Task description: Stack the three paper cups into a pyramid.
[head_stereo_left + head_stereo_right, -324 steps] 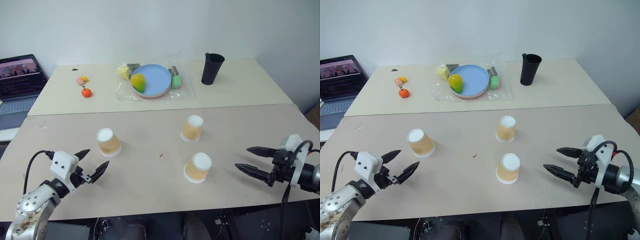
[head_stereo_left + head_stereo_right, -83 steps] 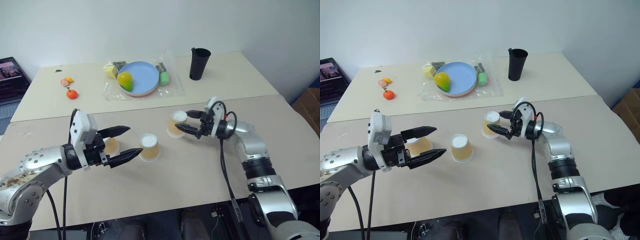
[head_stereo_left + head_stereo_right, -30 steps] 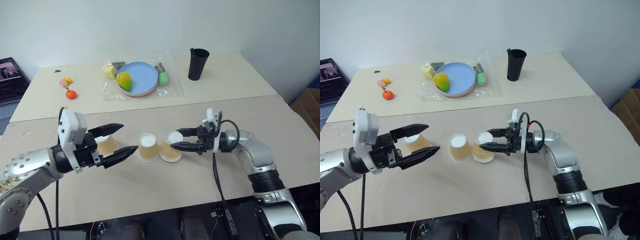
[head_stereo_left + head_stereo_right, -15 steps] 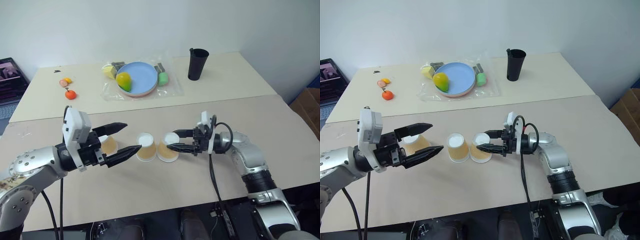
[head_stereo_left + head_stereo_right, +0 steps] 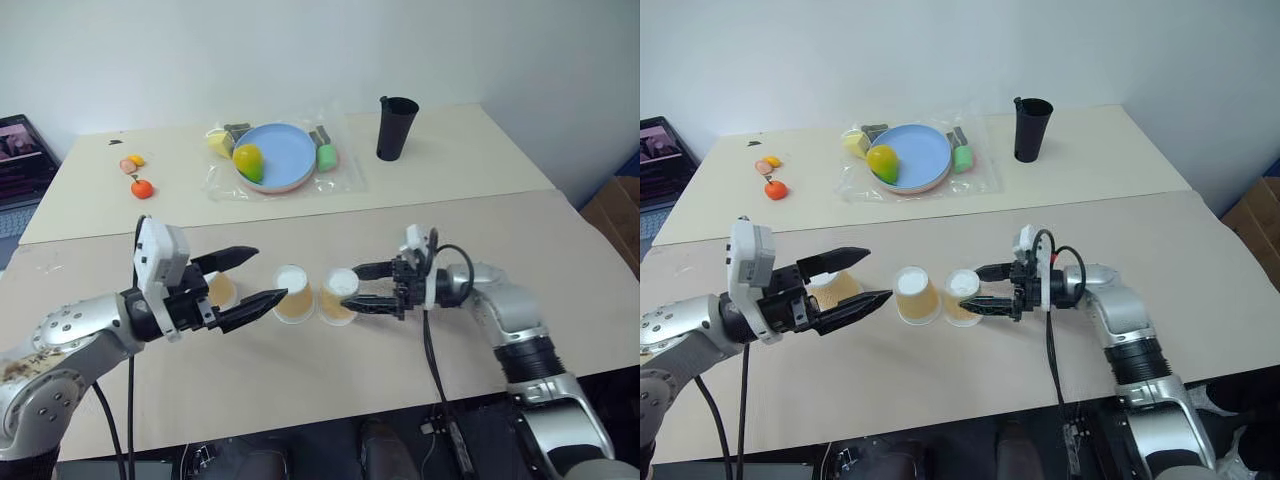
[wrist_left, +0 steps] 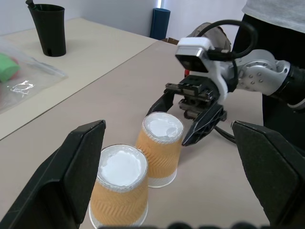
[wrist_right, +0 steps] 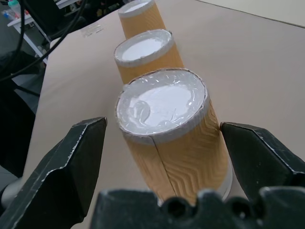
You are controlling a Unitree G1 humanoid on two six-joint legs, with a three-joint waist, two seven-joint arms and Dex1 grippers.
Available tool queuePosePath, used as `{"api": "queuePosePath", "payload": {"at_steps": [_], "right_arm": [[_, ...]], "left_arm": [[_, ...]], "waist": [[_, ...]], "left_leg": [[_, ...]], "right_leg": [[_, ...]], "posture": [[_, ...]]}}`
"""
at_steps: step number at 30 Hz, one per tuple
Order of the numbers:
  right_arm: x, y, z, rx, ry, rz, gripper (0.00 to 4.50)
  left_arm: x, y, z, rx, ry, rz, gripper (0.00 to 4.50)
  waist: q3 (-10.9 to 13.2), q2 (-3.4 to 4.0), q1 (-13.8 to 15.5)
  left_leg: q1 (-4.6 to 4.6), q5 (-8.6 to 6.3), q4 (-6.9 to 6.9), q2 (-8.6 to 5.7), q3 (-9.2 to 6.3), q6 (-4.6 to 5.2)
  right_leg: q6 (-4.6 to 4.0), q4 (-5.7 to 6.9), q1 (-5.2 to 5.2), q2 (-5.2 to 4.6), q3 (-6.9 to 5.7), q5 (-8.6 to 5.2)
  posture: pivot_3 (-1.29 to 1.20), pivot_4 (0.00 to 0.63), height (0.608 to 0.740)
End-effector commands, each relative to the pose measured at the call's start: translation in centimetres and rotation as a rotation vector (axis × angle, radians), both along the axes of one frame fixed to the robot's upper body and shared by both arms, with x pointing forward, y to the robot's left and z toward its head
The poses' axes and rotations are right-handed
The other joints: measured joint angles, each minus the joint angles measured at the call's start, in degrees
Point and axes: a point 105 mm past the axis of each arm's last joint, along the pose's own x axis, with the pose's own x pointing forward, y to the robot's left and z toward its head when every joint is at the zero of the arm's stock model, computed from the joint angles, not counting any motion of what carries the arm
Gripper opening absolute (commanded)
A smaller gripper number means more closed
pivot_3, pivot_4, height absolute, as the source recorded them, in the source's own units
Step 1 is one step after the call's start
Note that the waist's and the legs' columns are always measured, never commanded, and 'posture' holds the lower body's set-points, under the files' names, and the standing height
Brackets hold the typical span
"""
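Straddling the right-most cup (image 5: 962,297), the right gripper (image 5: 978,288) has its jaws spread, a clear gap showing only on the left side of the cup in the right wrist view (the right finger is up against the cup). All three paper cups stand upside down, white bases up, in a rough row on the front table (image 5: 1200,290): right-most cup, then the middle cup (image 5: 914,294) just beside it, nearly touching at the rims, then the left cup (image 5: 835,287) a bit further off.

Left gripper (image 5: 866,276) is also spread wide, held level and pointing toward the row; its fingers open toward the middle and right-most cups w/o touching them as far as can be told, tips ending near the middle cup.

Open room: lots of bare tabletop to the right of the right arm and along the near edge in front of the cups. Back table holds a blue plate (image 5: 925,158) w/ toy food, small fruit pieces (image 5: 776,189) and a black cup (image 5: 1031,129), well apart from the row. Seam betw. the two tables runs behind the cups.
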Motion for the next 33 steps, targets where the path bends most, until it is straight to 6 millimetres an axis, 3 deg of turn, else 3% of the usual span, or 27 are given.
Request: {"api": "queuePosePath", "payload": {"at_steps": [1,7,10,16,20,22,27,33], "right_arm": [[-0.8,-0.9,3.9,0.072,-0.069,-0.004,4.44],[-1.2,-2.1,6.1,0.085,-0.141,-0.074,4.44],[-2.1,-2.9,6.3,0.061,-0.152,-0.082,4.44],[-2.8,-3.6,5.0,-0.045,-0.194,-0.104,4.44],[-3.5,-3.3,4.8,-0.057,-0.203,-0.066,4.44],[-3.6,-2.9,4.4,-0.06,-0.206,-0.044,4.44],[-3.1,-2.3,4.1,-0.06,-0.225,-0.033,4.44],[-3.2,-1.8,4.1,-0.037,-0.228,-0.021,4.44]], "left_arm": [[0.3,-0.3,0.6,-0.022,-0.039,-0.028,4.5],[0.5,-0.4,0.5,-0.036,-0.039,-0.035,4.5],[0.4,-0.1,0.4,-0.037,-0.041,-0.017,4.5],[-0.1,2.5,0.9,-0.011,-0.065,0.109,4.5],[0.2,5.4,1.6,0.007,-0.128,0.28,4.5],[1.1,7.4,0.7,0.007,-0.146,0.419,4.5],[1.0,10.2,-0.6,0.011,-0.153,0.555,4.5],[1.2,11.4,-2.1,0.013,-0.132,0.607,4.5]], "waist": [[0.0,-0.01,-0.02],[0.0,-0.01,-0.02],[0.0,-0.01,0.26],[0.0,-0.02,0.13],[0.0,-0.02,0.12],[0.0,-0.02,0.22],[0.01,-0.06,0.37],[0.01,-0.05,0.83]], "left_leg": [[0.0,0.0,0.0,0.0,0.0,0.0],[0.0,-0.01,0.0,0.02,0.01,0.01],[-0.02,-0.01,0.0,0.02,0.01,0.01],[-0.03,-0.03,0.0,0.06,0.03,0.06],[0.08,-0.02,0.0,0.09,0.09,0.05],[0.09,-0.03,0.0,0.1,0.1,0.05],[0.11,-0.03,0.0,0.1,0.11,0.05],[0.09,-0.03,0.0,0.11,0.1,0.05]], "right_leg": [[0.0,0.0,0.0,0.0,0.0,0.0],[0.0,-0.01,0.0,0.02,0.0,0.0],[0.0,-0.01,0.0,0.02,0.0,0.0],[0.01,-0.03,-0.01,0.04,0.0,0.0],[-0.02,-0.01,0.04,0.06,0.01,0.02],[-0.02,-0.02,0.06,0.07,0.01,0.01],[-0.02,-0.1,0.12,0.06,0.0,0.02],[-0.02,-0.12,0.11,0.06,-0.01,0.02]], "posture": [[0.0,0.15,0.735],[0.0,0.15,0.735],[0.0,0.15,0.735],[0.0,0.15,0.735],[0.0,0.15,0.735],[0.0,0.15,0.735],[0.0,0.15,0.735],[0.0,0.15,0.735]]}}
